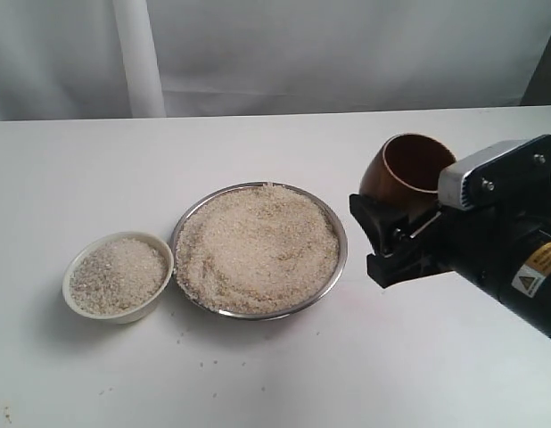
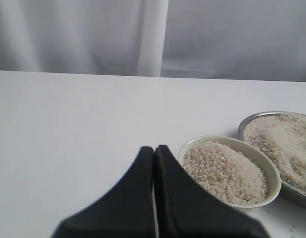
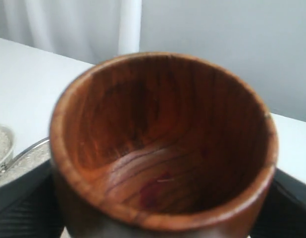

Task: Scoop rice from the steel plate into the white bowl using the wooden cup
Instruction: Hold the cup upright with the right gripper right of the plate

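One arm showed in the exterior view, cut off at the edge: right gripper clamped on the wooden cup, tilted, base hidden, right of the steel plate. Rice filled the plate and the white bowl just beside it. Left wrist: left gripper pinched closed, empty, near the bowl. Right wrist: cup blurred, filling the frame, reddish grain, looked empty; plate mostly hidden.

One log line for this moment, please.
right gripper: holds empty-looking wooden cup; left gripper: shut; white bowl, steel plate: rice
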Motion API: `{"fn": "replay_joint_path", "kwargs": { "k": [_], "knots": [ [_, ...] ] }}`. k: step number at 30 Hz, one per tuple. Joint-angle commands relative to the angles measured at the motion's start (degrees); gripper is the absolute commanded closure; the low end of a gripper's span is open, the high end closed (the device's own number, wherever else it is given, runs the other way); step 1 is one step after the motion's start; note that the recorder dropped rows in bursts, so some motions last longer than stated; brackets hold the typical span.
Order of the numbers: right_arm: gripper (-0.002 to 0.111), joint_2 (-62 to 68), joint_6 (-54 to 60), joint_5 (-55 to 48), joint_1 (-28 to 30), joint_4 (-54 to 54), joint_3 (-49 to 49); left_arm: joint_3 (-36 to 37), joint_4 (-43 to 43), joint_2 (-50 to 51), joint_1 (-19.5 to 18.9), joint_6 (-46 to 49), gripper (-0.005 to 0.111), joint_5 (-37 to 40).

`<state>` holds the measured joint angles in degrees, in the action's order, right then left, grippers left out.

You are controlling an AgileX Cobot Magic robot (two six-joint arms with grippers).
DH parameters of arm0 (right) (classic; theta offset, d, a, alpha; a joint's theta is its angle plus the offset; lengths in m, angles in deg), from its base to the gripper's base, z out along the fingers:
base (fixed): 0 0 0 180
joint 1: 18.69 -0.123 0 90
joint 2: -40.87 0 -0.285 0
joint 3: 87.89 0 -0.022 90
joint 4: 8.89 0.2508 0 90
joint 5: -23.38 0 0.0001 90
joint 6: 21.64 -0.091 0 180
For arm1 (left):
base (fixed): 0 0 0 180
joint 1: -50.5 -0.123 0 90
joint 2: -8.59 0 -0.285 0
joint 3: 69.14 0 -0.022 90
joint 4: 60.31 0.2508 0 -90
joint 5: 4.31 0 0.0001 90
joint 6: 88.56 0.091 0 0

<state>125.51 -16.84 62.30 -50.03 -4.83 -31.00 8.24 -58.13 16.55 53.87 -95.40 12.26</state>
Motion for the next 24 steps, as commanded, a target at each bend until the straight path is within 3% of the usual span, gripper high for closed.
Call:
{"fn": "replay_joint_path", "kwargs": {
  "k": [1,12,24],
  "knots": [
    [0.108,-0.53,2.88,2.63,0.24,4.59,0.56,-0.16,-0.27,-0.17,0.24,-0.25,0.107,-0.21],
    [0.108,3.76,13.83,6.99,1.02,17.6,0.13,-0.16,-0.27,-0.17,0.24,-0.15,0.107,-0.21],
    [0.108,16.4,14.48,-9.49,8.74,12.58,-10.85,-0.16,-0.27,-0.17,0.24,-0.25,0.107,-0.21]
  ]
}}
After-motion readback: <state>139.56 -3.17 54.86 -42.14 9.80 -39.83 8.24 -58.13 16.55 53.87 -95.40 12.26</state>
